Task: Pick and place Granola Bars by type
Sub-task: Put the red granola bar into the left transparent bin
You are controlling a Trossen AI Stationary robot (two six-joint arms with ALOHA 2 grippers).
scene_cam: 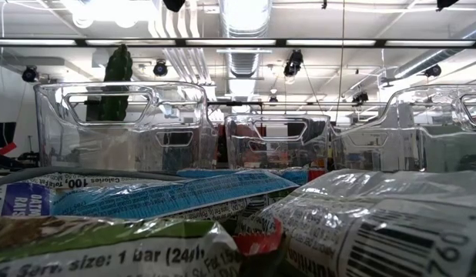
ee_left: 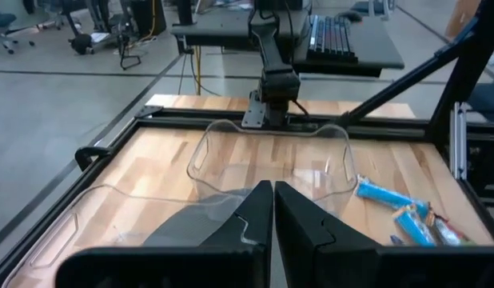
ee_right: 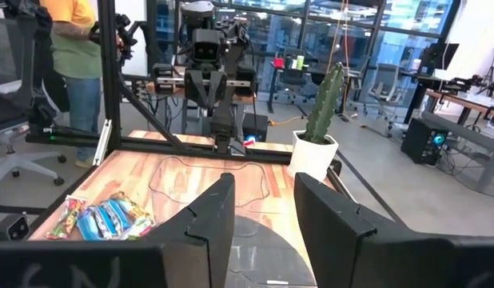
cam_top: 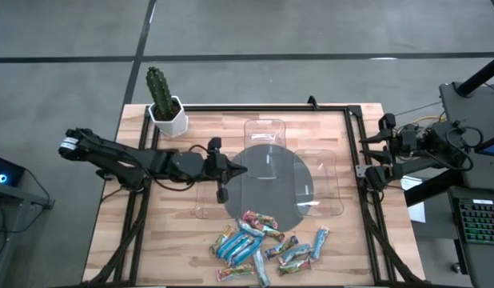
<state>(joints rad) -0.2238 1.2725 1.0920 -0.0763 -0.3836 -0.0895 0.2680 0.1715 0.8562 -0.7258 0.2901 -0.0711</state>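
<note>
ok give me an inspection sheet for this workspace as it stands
surface: light wooden slatted table with a black frame, a dark round mat at its middle
job's things: pile of small shiny wrapped granola bars, mostly blue, at the near edge, none in a tray
clutter: three clear plastic trays around the mat; green cactus in a white pot at the far left corner
grippers: left end effector shut, empty, over the left tray; right end effector open, empty, parked at the right edge
cables: thin cable lying on the wood
surroundings: person in a yellow top, desks, keyboard
</note>
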